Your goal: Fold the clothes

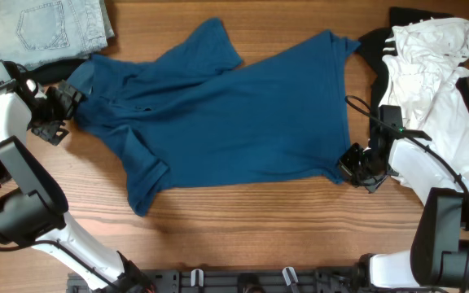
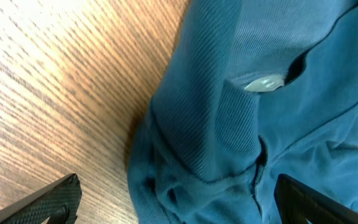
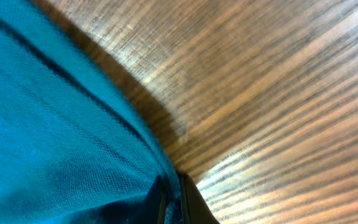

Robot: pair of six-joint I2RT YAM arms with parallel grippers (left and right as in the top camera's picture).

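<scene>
A blue polo shirt (image 1: 226, 114) lies spread and rumpled across the wooden table, collar to the left, hem to the right. My left gripper (image 1: 70, 99) is open at the collar; in the left wrist view its fingers (image 2: 179, 202) straddle the bunched collar fabric (image 2: 229, 124), with a white button (image 2: 263, 83) showing. My right gripper (image 1: 350, 167) is at the shirt's lower right hem corner. In the right wrist view its fingers (image 3: 174, 199) are shut on the blue hem edge (image 3: 73, 124).
Folded light denim jeans (image 1: 51, 28) lie at the back left over a dark garment. A heap of white and black clothes (image 1: 430, 73) sits at the right edge. Bare wood lies in front of the shirt.
</scene>
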